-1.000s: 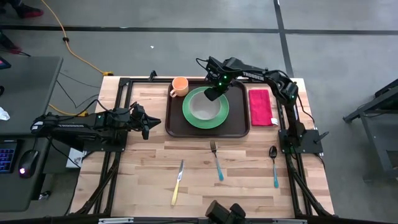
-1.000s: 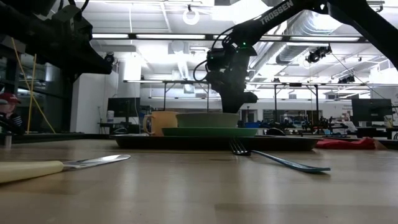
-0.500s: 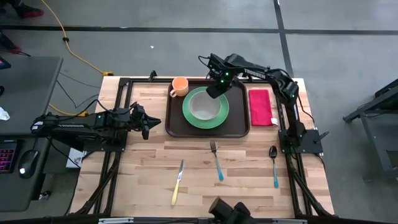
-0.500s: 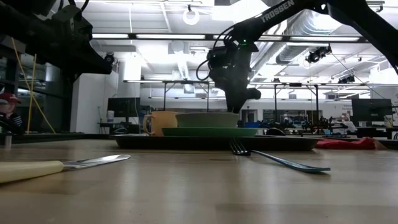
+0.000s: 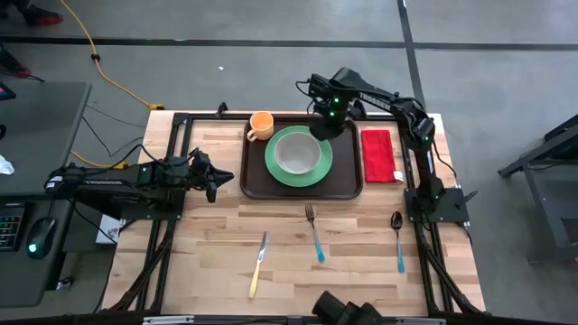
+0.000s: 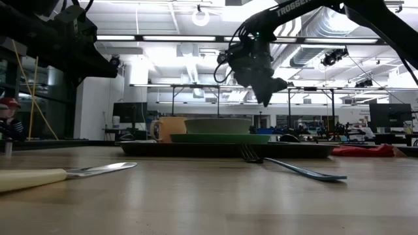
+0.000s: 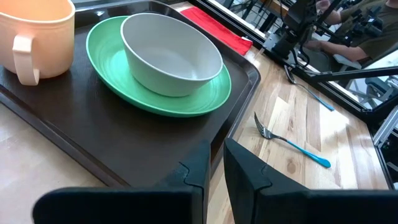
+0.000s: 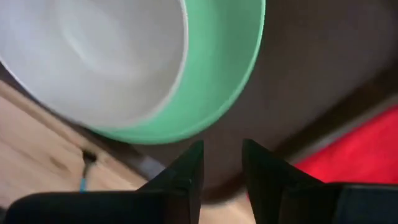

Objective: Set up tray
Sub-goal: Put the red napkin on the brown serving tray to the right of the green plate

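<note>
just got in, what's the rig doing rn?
Setting up a tray. It already holds a green plate with a bowl on it, and an orange mug at its far left corner. The right gripper hangs above the tray's far edge beside the plate, empty. The left gripper waits left of the tray, holding nothing. The red napkin, fork, spoon and knife lie on the table.

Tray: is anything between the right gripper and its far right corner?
Nothing visible. The right gripper hangs empty above the tray at its bare far right corner, beside the green plate and bowl.
</note>
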